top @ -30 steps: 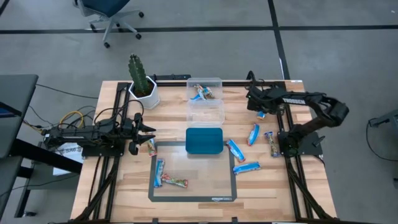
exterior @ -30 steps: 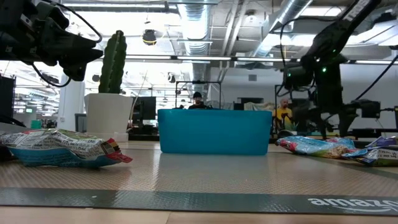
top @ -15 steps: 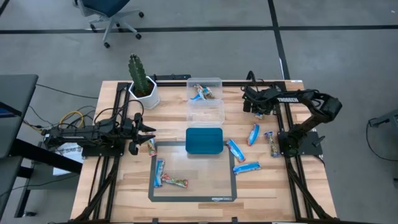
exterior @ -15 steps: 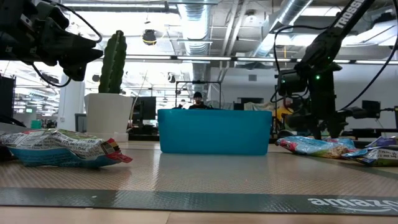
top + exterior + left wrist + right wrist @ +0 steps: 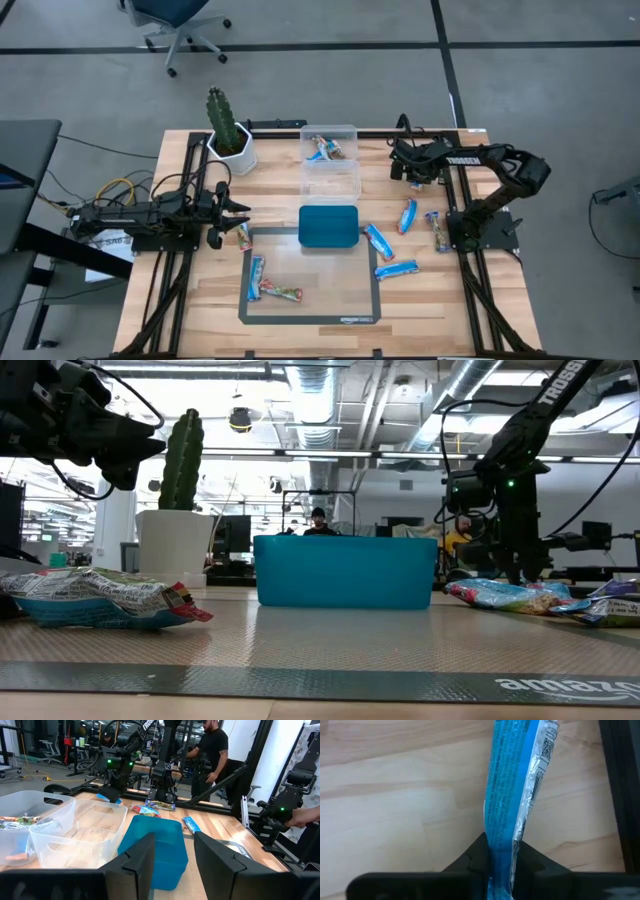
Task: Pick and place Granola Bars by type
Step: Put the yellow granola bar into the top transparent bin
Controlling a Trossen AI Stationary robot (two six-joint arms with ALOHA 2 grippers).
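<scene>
My right gripper [image 5: 414,176] is at the table's far right, shut on a blue granola bar [image 5: 516,780]. More blue bars [image 5: 408,215] [image 5: 378,240] [image 5: 396,269] and a multicoloured bar [image 5: 436,231] lie flat on the wood nearby. A blue bar [image 5: 255,277] and a multicoloured bar [image 5: 282,293] lie on the grey mat [image 5: 310,300]. Another multicoloured bar [image 5: 243,236] lies by my left gripper [image 5: 226,211]. That gripper hovers open at the table's left, with nothing between its fingers [image 5: 142,857]. My right gripper pinches the blue bar between its two fingers [image 5: 476,854], at one end of the wrapper [image 5: 501,851]. The fingers come from above, pointing down. The bar is turned on its edge, and its free part runs away from the fingers over the wood. Whether it is lifted clear I cannot tell.
A teal tray [image 5: 328,226] stands mid-table. Behind it are two clear boxes: the near one [image 5: 330,178] is bare, the far one [image 5: 329,144] holds bars. A potted cactus [image 5: 228,128] stands at the far left. People show in the room beyond the table [image 5: 212,755].
My right gripper has gone a little toward the table's left edge and down over the blue bar by the far right rail. The bar showed beside the gripper before and is now under it. My left arm has kept still.
</scene>
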